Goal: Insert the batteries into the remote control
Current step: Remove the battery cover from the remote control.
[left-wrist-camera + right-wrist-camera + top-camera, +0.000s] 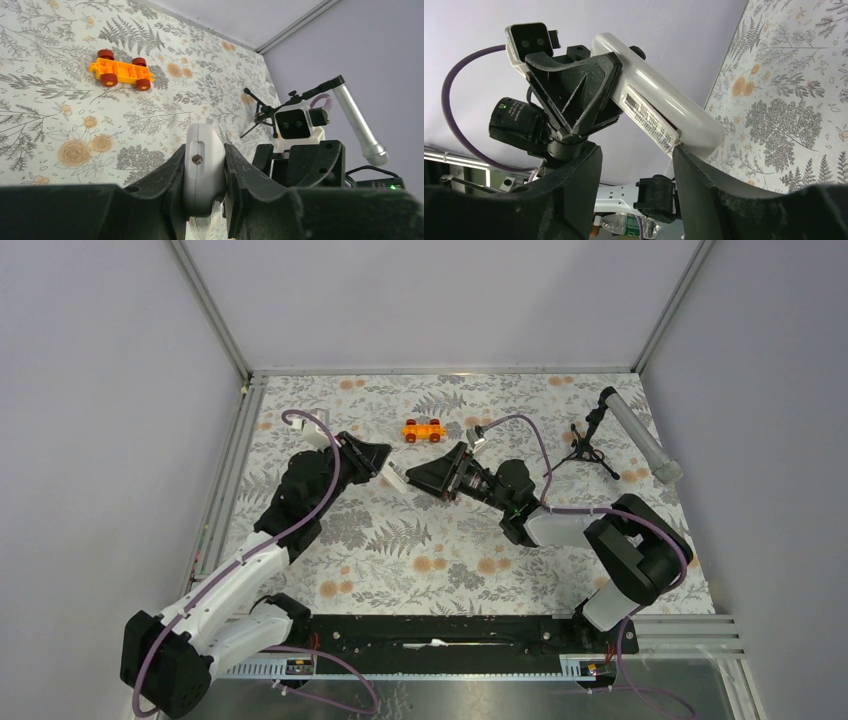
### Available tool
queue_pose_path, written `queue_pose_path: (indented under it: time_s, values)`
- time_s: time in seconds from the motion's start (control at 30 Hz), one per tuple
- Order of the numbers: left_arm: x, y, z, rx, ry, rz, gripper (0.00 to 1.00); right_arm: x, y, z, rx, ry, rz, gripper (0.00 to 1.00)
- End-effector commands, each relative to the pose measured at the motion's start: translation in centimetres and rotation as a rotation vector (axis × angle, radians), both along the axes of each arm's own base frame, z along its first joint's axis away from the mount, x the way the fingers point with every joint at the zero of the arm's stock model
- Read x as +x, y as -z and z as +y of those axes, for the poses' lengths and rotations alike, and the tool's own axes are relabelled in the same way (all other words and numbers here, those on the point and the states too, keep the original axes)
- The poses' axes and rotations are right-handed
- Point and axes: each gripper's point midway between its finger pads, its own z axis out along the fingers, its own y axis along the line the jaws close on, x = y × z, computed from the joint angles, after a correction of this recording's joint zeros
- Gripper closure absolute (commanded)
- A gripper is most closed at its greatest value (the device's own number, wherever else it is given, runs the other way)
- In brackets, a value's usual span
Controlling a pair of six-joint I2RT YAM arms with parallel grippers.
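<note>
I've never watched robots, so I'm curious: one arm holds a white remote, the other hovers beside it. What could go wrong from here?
The left end effector grips the slim white plastic remote control near one end only; a nudge from the open right end effector, whose finger sits at the free end, might twist it loose. It looks lifted off the floral table, so a slip could mean a drop.

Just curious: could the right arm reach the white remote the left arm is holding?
Probably yes. The left gripper holds the remote control up off the table, and the right gripper, open, sits right at its free end with nothing between them.
</note>
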Motion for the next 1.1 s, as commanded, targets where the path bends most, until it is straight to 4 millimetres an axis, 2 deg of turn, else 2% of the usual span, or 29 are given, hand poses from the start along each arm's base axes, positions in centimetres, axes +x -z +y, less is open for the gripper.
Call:
queue_pose_path:
  time_s: [0.0, 0.27, 0.5, 0.8, 0.97, 1.07]
  values:
    - [-0.8, 2.4, -1.0, 0.092, 0.059, 0.071, 1.0, 0.0, -5.5, -1.2, 0.12, 0.047, -0.154, 0.39]
    - [0.0, 3.4, -0.5, 0.133, 0.017, 0.09, 1.0, 1.2, -3.0, -1.9, 0.07, 0.09, -0.083, 0.38]
    - [0.4, 3.4, -0.3, 0.147, 0.001, 0.096, 1.0, 2.0, 0.6, -2.5, -0.024, 0.134, -0.007, 0.38]
    - [0.8, 6.4, -0.3, 0.189, -0.007, 0.161, 1.0, 2.6, 5.0, -3.5, -0.134, 0.173, 0.035, 0.38]
    - [0.7, 8.6, 0.1, 0.218, -0.028, 0.21, 1.0, 3.3, 9.6, -6.1, -0.312, 0.227, 0.031, 0.37]
    - [0.8, 9.9, 1.1, 0.262, -0.073, 0.251, 1.0, 3.4, 12.0, -7.6, -0.429, 0.247, 0.044, 0.37]
